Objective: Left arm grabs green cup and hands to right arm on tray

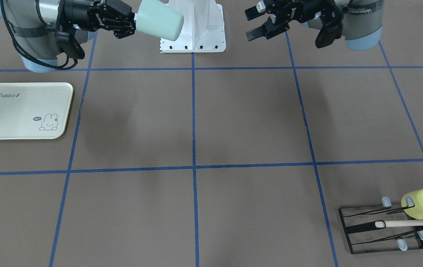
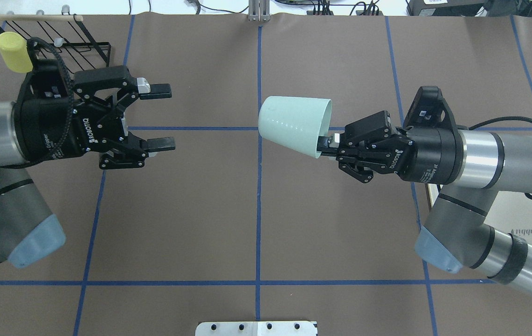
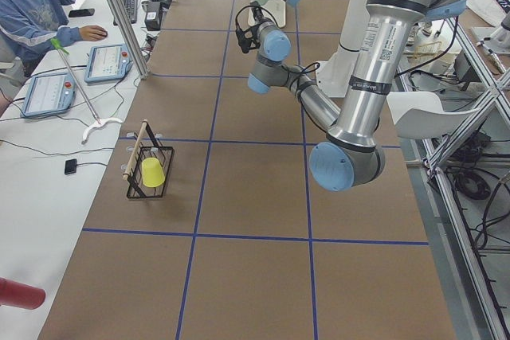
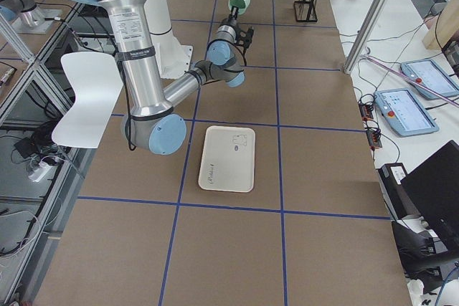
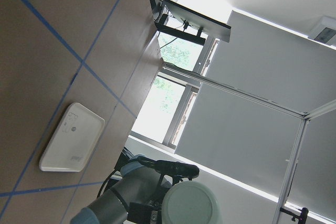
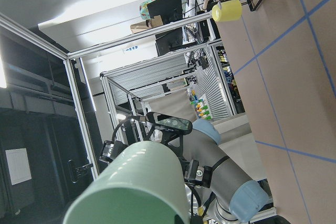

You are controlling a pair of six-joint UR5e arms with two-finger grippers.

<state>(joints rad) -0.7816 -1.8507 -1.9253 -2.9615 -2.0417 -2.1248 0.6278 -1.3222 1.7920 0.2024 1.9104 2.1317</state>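
Hand-over looks done: the right claw [image 2: 324,144] pinches the green cup [image 2: 291,128] by its rim, aloft midway between the table's side edges, the left claw [image 2: 161,116] spread empty; next, the tray [image 1: 22,111] by the right edge.

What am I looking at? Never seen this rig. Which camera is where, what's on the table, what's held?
Two robot arms share a brown table marked with blue tape. Six cameras: one faces the robot from across the table, one looks down from behind it, two sit at the table's ends, and one rides on each wrist. The right gripper pinches the rim of the green cup, held sideways in the air. The left gripper is open and empty, facing it. On the table lie the tray, with nothing on it, and a black wire rack carrying a yellow-green cup.
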